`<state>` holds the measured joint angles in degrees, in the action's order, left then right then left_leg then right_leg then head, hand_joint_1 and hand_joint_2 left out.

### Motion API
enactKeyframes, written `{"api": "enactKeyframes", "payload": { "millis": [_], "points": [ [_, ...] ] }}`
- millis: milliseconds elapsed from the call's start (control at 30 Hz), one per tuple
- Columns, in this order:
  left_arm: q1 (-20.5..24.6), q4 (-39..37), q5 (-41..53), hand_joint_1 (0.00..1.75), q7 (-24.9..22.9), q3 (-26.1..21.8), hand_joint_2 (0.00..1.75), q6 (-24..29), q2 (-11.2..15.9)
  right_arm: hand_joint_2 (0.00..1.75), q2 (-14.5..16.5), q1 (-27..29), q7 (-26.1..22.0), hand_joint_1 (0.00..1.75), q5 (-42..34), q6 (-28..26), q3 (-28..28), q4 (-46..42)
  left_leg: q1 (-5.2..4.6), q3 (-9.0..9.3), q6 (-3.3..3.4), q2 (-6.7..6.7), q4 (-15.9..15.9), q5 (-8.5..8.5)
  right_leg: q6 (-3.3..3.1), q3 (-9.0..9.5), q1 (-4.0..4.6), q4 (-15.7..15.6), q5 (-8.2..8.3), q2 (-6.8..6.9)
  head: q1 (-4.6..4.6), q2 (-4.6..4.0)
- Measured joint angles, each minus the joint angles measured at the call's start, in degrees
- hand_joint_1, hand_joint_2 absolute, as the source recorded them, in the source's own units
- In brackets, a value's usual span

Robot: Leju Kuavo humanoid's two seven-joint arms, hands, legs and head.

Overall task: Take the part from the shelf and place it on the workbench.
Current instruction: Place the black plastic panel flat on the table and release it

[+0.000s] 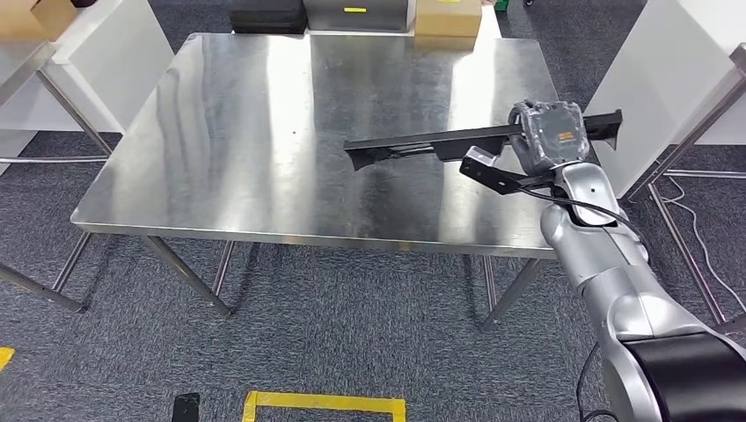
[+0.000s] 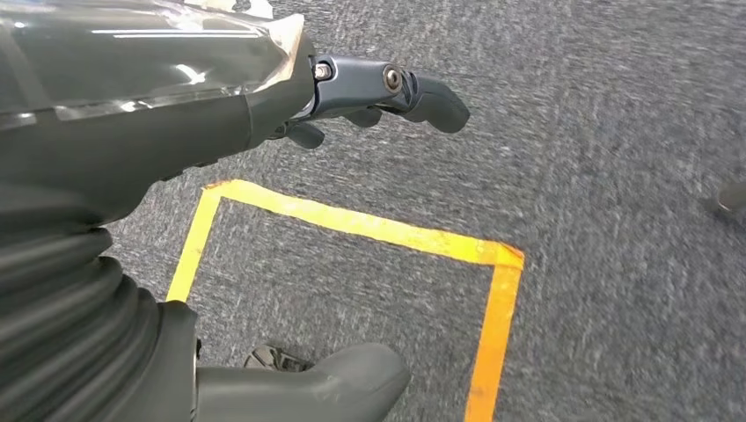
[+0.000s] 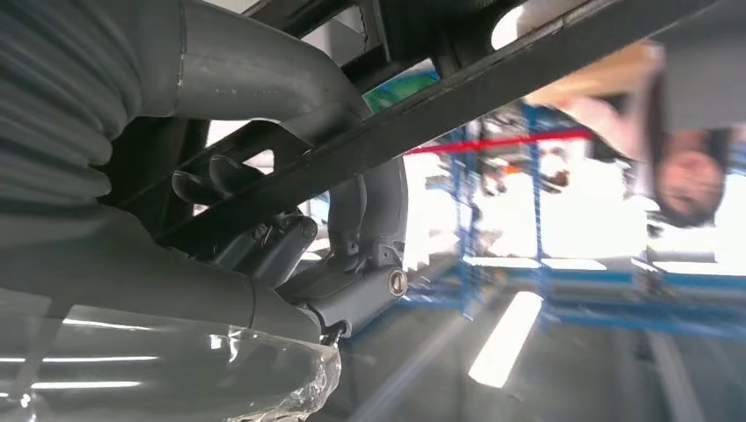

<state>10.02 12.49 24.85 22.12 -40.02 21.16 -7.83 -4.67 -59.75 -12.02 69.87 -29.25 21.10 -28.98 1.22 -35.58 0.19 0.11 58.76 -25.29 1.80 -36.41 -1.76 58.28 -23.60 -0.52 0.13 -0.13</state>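
Head view: right arm reaches in from lower right, forearm angled up over the near right part of the steel workbench (image 1: 264, 132). Right hand (image 1: 550, 134) sits at the bench's right edge w/ fingers wrapped round the part (image 1: 422, 143), a long black bar. Bar runs roughly level, left-right, above the tabletop; its left end is over the bench's mid-right, right end sticks out past the hand. Can't tell if it touches the surface. Cardboard box (image 1: 449, 16) at the far edge of the bench.

Left wrist view: left hand (image 2: 352, 97) hangs over grey carpet w/ yellow floor tape (image 2: 369, 227) below. Fingers open, nearly straight, thumb apart from them, nothing held.

Right wrist view: right-hand fingers (image 3: 369, 211) and thumb closed round the black bar, which crosses diagonally. Blue racking (image 3: 537, 220) blurred behind; a person's head is near the frame edge.
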Motion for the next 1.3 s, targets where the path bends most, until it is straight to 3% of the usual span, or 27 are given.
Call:
{"api": "enactKeyframes", "payload": {
  "millis": [67, 133, 167, 200, 233, 300, 367, 433, 533, 633, 700, 733, 800, 833, 900, 1033, 1067, 1133, 1200, 1233, 1300],
  "points": [
    [0.1, 0.0, 0.3, 0.00, 0.0, 0.0, 1.75, 0.0, 0.0, 1.75, 1.7, -0.1, -1.5, 1.75, 0.0, -1.2, 1.2, 0.0, 0.14, -2.23, -0.49, 0.01, 5.0, -2.46, -0.90, 0.55, -0.04, -0.1, -0.31, -0.29, -0.18, -0.01],
    [0.2, 0.0, 0.4, 0.00, -0.1, 0.0, 1.75, 0.1, 0.0, 1.75, 3.3, 0.0, -2.6, 1.75, 0.0, -1.7, 2.6, 0.0, 0.12, -6.64, -0.66, 0.00, 12.8, -5.35, -1.58, 1.01, 0.30, -0.1, -0.68, -0.46, -0.30, -0.01],
    [0.1, 0.0, 0.4, 0.00, -0.1, 0.0, 1.75, 0.1, 0.0, 1.75, 3.9, 0.1, -2.9, 1.75, -0.1, -1.8, 3.2, 0.0, 0.09, -8.46, -0.58, -0.01, 15.4, -5.74, -1.81, 1.22, 0.53, -0.1, -0.84, -0.53, -0.32, 0.00],
    [0.1, 0.0, 0.4, 0.00, -0.2, 0.0, 1.75, 0.2, 0.0, 1.75, 4.4, 0.1, -3.0, 1.75, -0.1, -1.8, 3.8, 0.0, 0.04, -9.35, -0.34, -0.01, 15.9, -5.04, -2.03, 1.43, 0.75, -0.1, -1.01, -0.59, -0.32, 0.00],
    [0.1, 0.0, 0.4, 0.00, -0.2, 0.0, 1.75, 0.2, 0.1, 1.75, 4.8, 0.2, -3.1, 1.75, -0.1, -1.8, 4.2, 0.0, -0.06, -9.07, 0.06, -0.03, 14.2, -3.28, -2.19, 1.69, 0.96, -0.1, -1.19, -0.64, -0.32, 0.00],
    [0.1, 0.0, 0.4, 0.00, -0.2, 0.0, 1.75, 0.2, 0.2, 1.75, 5.3, 0.2, -3.3, 1.75, -0.2, -1.8, 4.8, 0.0, -0.52, -5.95, 1.36, -0.24, 6.4, 1.23, -2.32, 2.23, 1.28, -0.1, -1.59, -0.71, -0.31, 0.00],
    [0.1, 0.0, 0.4, 0.00, -0.2, 0.0, 1.75, 0.2, 0.3, 1.75, 5.6, 0.0, -3.5, 1.75, -0.3, -1.8, 5.3, 0.0, -1.08, -3.21, 2.36, -0.26, 0.7, 3.26, -2.04, 2.48, 1.61, -0.1, -1.99, -0.77, -0.28, 0.00],
    [0.1, 0.0, 0.4, 0.00, -0.2, 0.0, 1.75, 0.2, 0.4, 1.75, 5.8, 0.0, -3.7, 1.75, -0.3, -1.9, 5.9, 0.0, -1.42, -2.56, 2.62, -0.09, -0.3, 2.94, -1.54, 2.61, 1.72, -0.3, -2.32, -0.79, -0.27, 0.00],
    [0.0, 0.0, 0.4, 0.00, 0.0, 0.0, 1.75, 0.2, 0.4, 1.75, 6.1, -0.1, -4.8, 1.75, -0.6, -2.1, 6.6, -0.3, -1.04, -1.22, 2.87, 0.09, -1.8, 3.16, -1.03, 2.03, 1.86, 1.1, -3.37, -0.41, -0.20, -0.01],
    [0.0, 0.0, 0.4, 0.00, 0.1, 0.0, 1.75, 0.1, 0.3, 1.75, 6.3, 0.0, -6.3, 1.75, -1.8, -2.7, 7.7, -0.3, -0.91, -0.44, 3.19, 0.14, -2.4, 3.04, -1.09, -3.22, 1.65, 10.8, -6.80, -0.12, -0.14, 0.00],
    [-0.1, 0.0, 0.4, 0.00, 0.2, 0.0, 1.75, 0.1, 0.3, 1.75, 6.4, 0.7, -6.7, 1.75, -2.2, -2.8, 8.6, -0.3, -0.90, -0.22, 3.17, -0.01, -2.4, 2.73, -0.59, -6.31, 1.46, 15.2, -7.44, -0.09, -0.14, 0.00],
    [-0.2, 0.0, 0.5, 0.00, 0.2, 0.0, 1.75, 0.1, 0.3, 1.75, 6.4, 1.0, -6.7, 1.75, -2.3, -2.7, 8.9, -0.3, -0.89, -0.06, 3.06, -0.12, -2.3, 2.54, -0.10, -6.33, 1.31, 14.4, -6.45, -0.04, -0.12, 0.00],
    [-0.3, 0.0, 0.5, 0.00, 0.3, 0.0, 1.75, 0.0, 0.2, 1.75, 6.4, 1.1, -6.7, 1.75, -2.5, -2.6, 9.5, -0.3, -0.86, 0.38, 2.63, -0.28, -2.1, 2.02, 0.90, -3.47, 0.97, 7.1, -2.72, 0.28, -0.12, -0.01],
    [-0.3, 0.0, 0.6, 0.00, 0.3, 0.0, 1.75, 0.0, 0.2, 1.75, 6.4, 1.0, -6.7, 1.75, -2.8, -2.5, 9.7, -0.2, -0.98, 0.52, 2.32, -0.30, -1.9, 1.67, 1.06, -1.70, 0.96, 3.3, -1.09, 0.46, -0.09, -0.01],
    [-0.3, 0.0, 0.7, 0.00, 0.4, 0.0, 1.75, 0.0, 0.2, 1.75, 6.5, 0.7, -6.9, 1.75, -4.2, -2.2, 10.1, 0.0, -1.16, 0.62, 1.72, -0.27, -1.5, 1.09, 0.56, 0.24, 1.02, -0.7, 0.39, 0.71, -0.17, -0.02],
    [-0.3, 0.0, 0.9, 0.00, 0.4, 0.0, 1.75, 0.0, 0.2, 1.75, 6.1, 0.3, -8.2, 1.75, -7.6, -2.1, 10.4, 1.0, -0.76, 0.07, 0.69, -0.21, -0.2, -0.10, -1.02, 0.80, 0.89, -1.1, 0.15, 0.44, -0.34, 0.00],
    [-0.3, 0.0, 0.9, 0.00, 0.4, 0.0, 1.75, 0.0, 0.2, 1.75, 6.0, 0.0, -8.7, 1.75, -8.1, -2.2, 10.4, 1.2, -0.62, -0.93, 0.35, -0.21, 1.8, -1.07, -1.38, 1.04, 0.72, -1.1, 0.02, 0.38, -0.50, 0.00],
    [-0.3, 0.0, 0.9, 0.00, 0.4, 0.0, 1.75, 0.0, 0.2, 1.75, 5.9, -0.3, -9.4, 1.75, -8.8, -2.3, 10.5, 1.8, -0.38, -4.67, -0.19, -0.20, 8.7, -3.64, -2.06, 1.47, 0.70, -1.1, -0.46, 0.24, -0.80, -0.01],
    [-0.5, 0.0, 0.9, 0.00, 0.4, 0.0, 1.75, 0.0, 0.2, 1.75, 5.8, -0.3, -9.9, 1.75, -9.1, -2.4, 10.6, 2.4, -0.26, -8.42, -0.38, -0.20, 14.3, -4.56, -2.44, 2.03, 0.83, -1.1, -1.07, 0.10, -0.88, -0.01],
    [-0.6, 0.0, 0.9, 0.00, 0.4, 0.0, 1.75, 0.0, 0.2, 1.75, 5.8, -0.2, -10.0, 1.75, -9.1, -2.4, 10.7, 2.7, -0.25, -9.02, -0.31, -0.20, 14.4, -3.51, -2.49, 2.44, 0.87, -1.1, -1.47, -0.03, -0.94, 0.00],
    [-0.7, 0.0, 1.0, 0.00, 0.4, 0.0, 1.75, 0.0, 0.3, 1.75, 5.8, -0.2, -10.2, 1.75, -9.1, -2.4, 10.8, 3.1, -0.25, -6.86, 0.15, -0.20, 8.5, 0.94, -2.35, 3.59, 0.89, -1.2, -2.43, -0.24, -0.96, 0.00]
  ]
}}
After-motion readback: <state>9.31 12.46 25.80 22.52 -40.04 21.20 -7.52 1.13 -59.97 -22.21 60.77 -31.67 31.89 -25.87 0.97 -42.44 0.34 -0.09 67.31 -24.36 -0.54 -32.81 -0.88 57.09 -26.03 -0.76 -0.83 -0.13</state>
